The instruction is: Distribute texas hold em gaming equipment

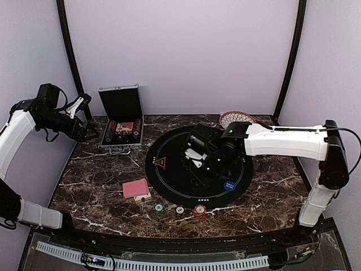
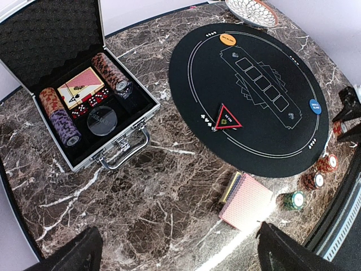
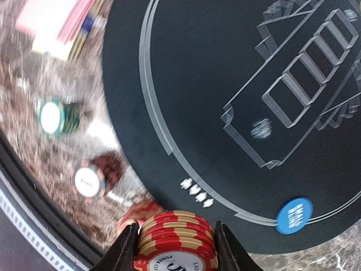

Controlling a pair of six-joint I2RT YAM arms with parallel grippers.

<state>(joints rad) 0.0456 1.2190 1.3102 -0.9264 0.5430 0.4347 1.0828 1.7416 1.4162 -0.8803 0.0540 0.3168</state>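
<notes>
My right gripper (image 3: 176, 251) is shut on a short stack of red and tan poker chips (image 3: 176, 240), held above the near edge of the black round mat (image 3: 225, 84). In the top view that gripper (image 1: 196, 169) hangs over the mat's middle. On the marble near the mat's edge stand a green chip stack (image 1: 159, 209), a white-topped stack (image 1: 179, 210) and an orange-red stack (image 1: 199, 211). The red-backed card deck (image 1: 136, 188) lies left of them. A red-edged triangle marker (image 1: 161, 164) and a blue chip (image 1: 229, 186) rest on the mat. My left gripper (image 2: 180, 254) is open, raised at the far left.
The open silver case (image 1: 121, 121) stands at the back left, with chip rolls, cards and dice (image 2: 84, 93) inside. A round woven dish (image 1: 237, 118) sits behind the mat. An orange disc (image 2: 228, 39) lies on the mat's far edge. The table's front edge runs just past the chip stacks.
</notes>
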